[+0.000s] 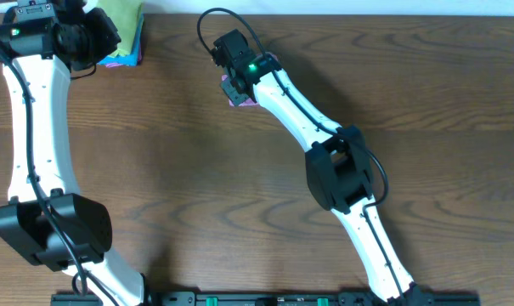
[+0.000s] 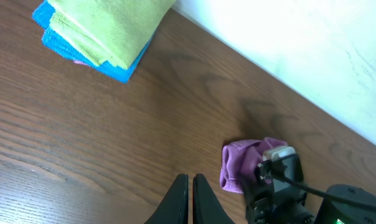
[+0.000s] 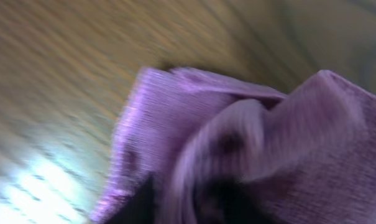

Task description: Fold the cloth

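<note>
A small purple cloth (image 1: 239,96) lies bunched on the wooden table at the back centre. My right gripper (image 1: 234,85) is right over it. In the right wrist view the crumpled purple cloth (image 3: 237,118) fills the frame, blurred, with folds loose under the dark fingers (image 3: 188,205). In the left wrist view the cloth (image 2: 236,163) sticks out from under the right gripper (image 2: 270,169). My left gripper (image 2: 191,190) is shut and empty, above bare table at the back left (image 1: 106,40).
A stack of folded cloths (image 1: 126,25), green on top of blue and pink, sits at the table's back left edge, also in the left wrist view (image 2: 100,34). A white wall (image 2: 287,43) runs behind the table (image 1: 197,187).
</note>
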`<action>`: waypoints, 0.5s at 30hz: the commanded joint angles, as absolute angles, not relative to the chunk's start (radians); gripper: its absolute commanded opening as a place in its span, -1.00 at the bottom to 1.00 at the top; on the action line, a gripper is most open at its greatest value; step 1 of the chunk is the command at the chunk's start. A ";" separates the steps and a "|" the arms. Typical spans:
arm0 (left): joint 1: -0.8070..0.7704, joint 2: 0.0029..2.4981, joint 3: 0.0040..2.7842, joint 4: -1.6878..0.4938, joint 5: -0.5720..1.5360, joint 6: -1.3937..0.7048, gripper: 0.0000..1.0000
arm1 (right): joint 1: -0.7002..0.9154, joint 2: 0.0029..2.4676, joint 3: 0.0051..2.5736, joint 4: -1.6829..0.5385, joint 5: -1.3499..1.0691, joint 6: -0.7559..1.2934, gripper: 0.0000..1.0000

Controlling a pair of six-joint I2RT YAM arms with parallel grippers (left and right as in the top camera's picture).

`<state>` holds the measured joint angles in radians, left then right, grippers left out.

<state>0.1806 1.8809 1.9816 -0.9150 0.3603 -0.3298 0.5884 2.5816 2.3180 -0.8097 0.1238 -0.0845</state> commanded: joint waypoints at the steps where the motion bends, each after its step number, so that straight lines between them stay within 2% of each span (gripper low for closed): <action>1: 0.181 1.860 1.995 -0.912 0.366 -0.295 -0.88 | 0.625 2.581 2.342 -0.802 -0.023 -0.083 0.44; 2: 0.181 1.860 1.995 -0.912 0.365 -0.290 -0.88 | 0.632 2.580 2.343 -0.802 -0.049 -0.080 0.61; 3: 0.181 1.860 1.995 -0.912 0.359 -0.291 -0.89 | 0.636 2.580 2.343 -0.800 -0.056 -0.066 0.69; 9: 0.186 1.861 1.991 -0.899 0.267 -0.260 -0.88 | 0.648 2.547 2.364 -0.778 -0.050 -0.050 0.71; 15: 0.218 1.861 1.990 -0.863 0.283 -0.262 -0.87 | 0.607 2.468 2.469 -0.799 0.027 -0.050 0.82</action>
<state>0.2028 1.8809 1.9816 -0.8661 0.2913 -0.2825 0.6327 2.5668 2.4065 -0.7967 -0.0139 -0.0620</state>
